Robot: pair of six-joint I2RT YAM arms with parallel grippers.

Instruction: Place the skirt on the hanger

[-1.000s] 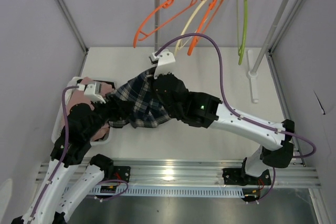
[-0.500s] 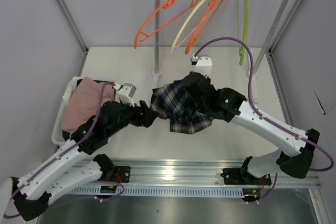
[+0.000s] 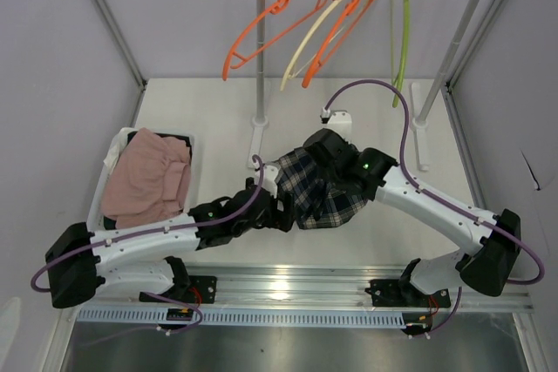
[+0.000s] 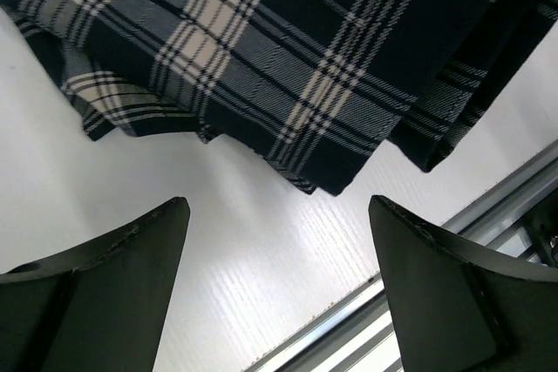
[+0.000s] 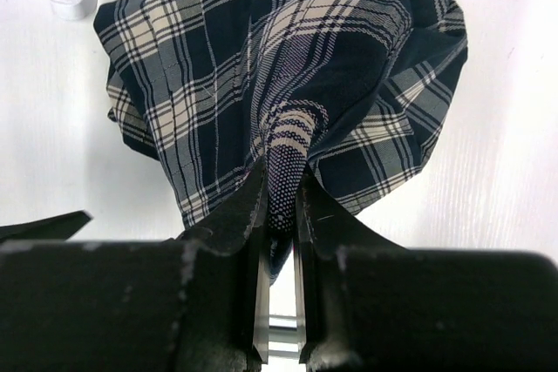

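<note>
Thin fold of plaid skirt (image 5: 288, 67) clenched in right fingers (image 5: 240, 215); left fingers (image 4: 131, 250) released. Pinch may slip lifting toward orange hanger (image 3: 228, 65).

Bright, even light from above fills the top view. The bench (image 3: 218, 111) reads near white with only faint, soft shadows, and a glare patch sits on the rail (image 3: 279, 289). Both wrist views are sharp on the skirt (image 4: 288, 50) weave — the dark fingers (image 5: 235, 224) close to the lens are soft and featureless, and the bench washes out.
</note>
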